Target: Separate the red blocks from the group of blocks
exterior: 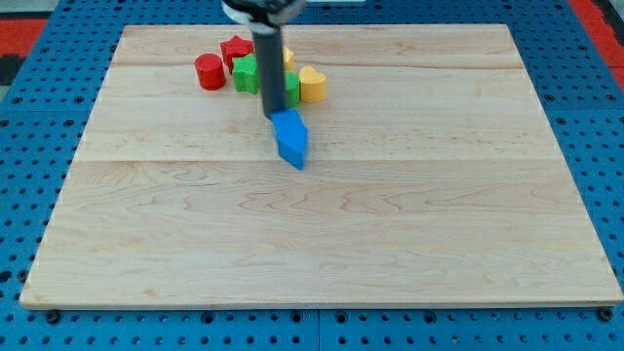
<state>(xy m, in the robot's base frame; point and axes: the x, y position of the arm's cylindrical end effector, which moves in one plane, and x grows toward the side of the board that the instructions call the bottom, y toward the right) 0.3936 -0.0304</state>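
A red cylinder [210,72] and a red star [236,50] sit at the view's top left of the wooden board [322,234]. A green star [248,72] touches them on their right. A yellow heart-shaped block [313,85] lies further right, with a green block [292,89] and a yellow block [288,57] partly hidden behind my rod. A blue block [292,137] lies below the group, apart from it. My tip [275,117] rests at the blue block's top left edge, just below the group.
The board lies on a blue perforated table [29,195]. A red patch [19,34] shows at the view's top left corner and another red patch [600,24] at the top right.
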